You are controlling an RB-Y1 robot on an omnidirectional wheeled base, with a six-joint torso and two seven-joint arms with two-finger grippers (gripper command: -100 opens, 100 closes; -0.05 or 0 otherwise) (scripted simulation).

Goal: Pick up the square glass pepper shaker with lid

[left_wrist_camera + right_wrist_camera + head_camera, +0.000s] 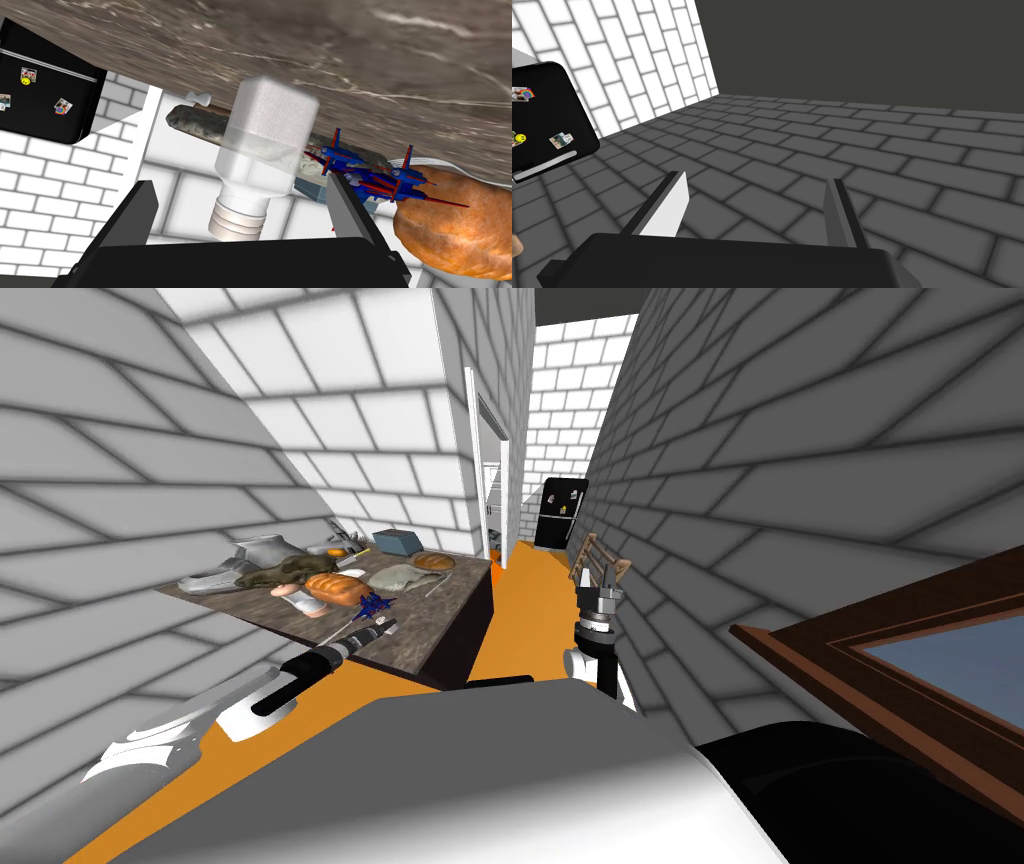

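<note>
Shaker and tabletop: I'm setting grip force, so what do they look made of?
Shaker: likely clear glass or plastic; part of its body is see-through, with white grains inside. Its ribbed lid is opaque white, material unclear. Tabletop: smooth brown stone, marble-like, going by its pale veins.
</note>
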